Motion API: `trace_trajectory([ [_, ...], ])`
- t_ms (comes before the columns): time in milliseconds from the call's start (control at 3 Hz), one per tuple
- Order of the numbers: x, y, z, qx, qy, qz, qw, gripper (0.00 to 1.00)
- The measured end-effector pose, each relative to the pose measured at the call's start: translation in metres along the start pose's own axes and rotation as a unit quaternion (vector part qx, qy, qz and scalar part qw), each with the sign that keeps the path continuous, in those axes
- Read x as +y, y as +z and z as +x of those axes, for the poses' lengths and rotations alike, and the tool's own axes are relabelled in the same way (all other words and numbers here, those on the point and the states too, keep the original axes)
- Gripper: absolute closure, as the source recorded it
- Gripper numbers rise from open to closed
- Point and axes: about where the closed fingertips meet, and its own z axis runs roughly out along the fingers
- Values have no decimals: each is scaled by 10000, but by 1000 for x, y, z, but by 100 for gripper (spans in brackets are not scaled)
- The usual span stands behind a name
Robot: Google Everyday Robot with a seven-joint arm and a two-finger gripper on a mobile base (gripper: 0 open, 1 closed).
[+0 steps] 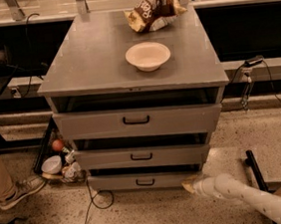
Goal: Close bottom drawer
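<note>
End effector (191, 185), tan-tipped, on the white robot arm (234, 193): low, at the right end of the bottom drawer (113, 183), a wide grey metal tray with a low flat front. Touching the panel or just beside it; can't tell from where I stand. Open or closed: cannot tell. Nothing visibly held.

Grey metal three-drawer desk (100, 58): the drawer fronts are stepped. The bottom drawer is the lowest in the stack and stands out a little, with a dark gap above it. Its small black bar handle (145, 182) is at centre, well left of the contact point.

Risks (judgement):
- A push at the right end is off-centre, so the tray may skew and bind in its runners.
- The tip is close to the panel's right edge and could slide off past the corner.
- A hard shove may jolt the cream round bowl (147, 55) and the brown crinkled snack bag (152, 11) on the desk top.

Room to move:
- Open speckled floor in front of the desk.
- A black bar (254, 169) on the floor lies near the arm on the right.
- A looped black cable (92, 204) lies before the drawer's left end, apart from the arm.
</note>
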Motion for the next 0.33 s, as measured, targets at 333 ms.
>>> trace_trajectory([
  [333, 17, -42, 14, 45, 225, 66, 9997, 100],
])
